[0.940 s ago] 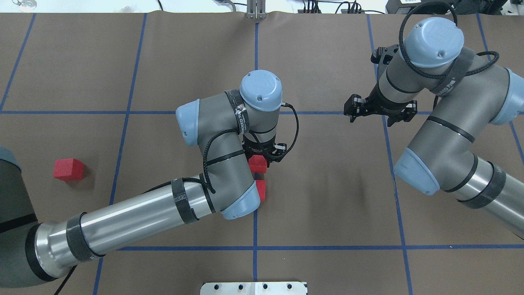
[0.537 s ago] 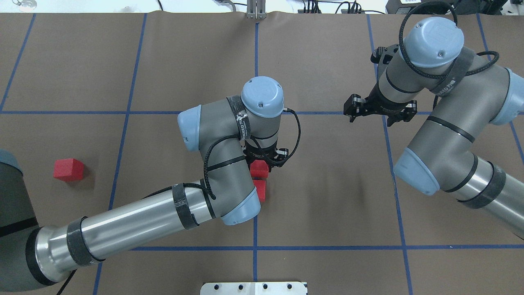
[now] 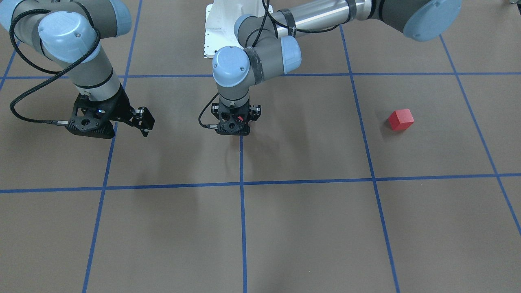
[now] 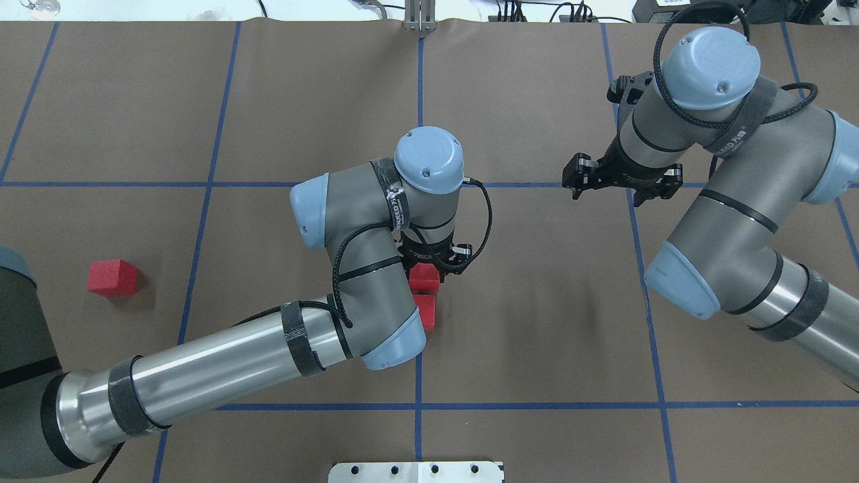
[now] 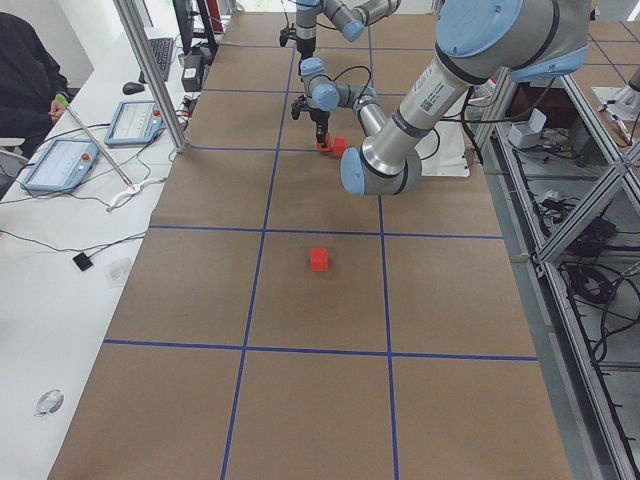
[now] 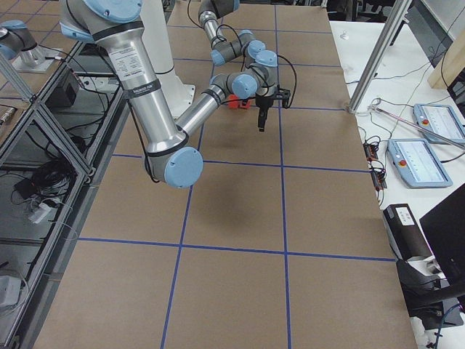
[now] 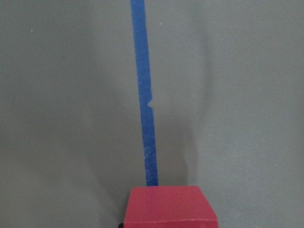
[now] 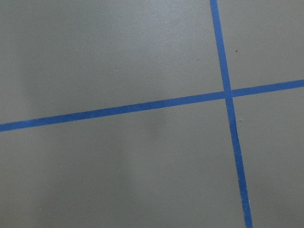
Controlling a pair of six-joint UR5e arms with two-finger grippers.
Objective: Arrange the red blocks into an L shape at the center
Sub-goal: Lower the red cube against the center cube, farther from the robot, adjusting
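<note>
White print runs along the black strap on the right arm, at about 2 o'clock in the overhead view. A few capitals there look like "NEED"; the characters around them are too small to make out. The black strap on the left arm, just toward 11 o'clock from that view's middle, carries similar white print, but it is too small and tilted to read.

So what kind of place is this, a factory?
More likely a robot lab. The left arm and right arm work over a brown table marked with a blue tape grid, and a side desk holds control tablets.
</note>
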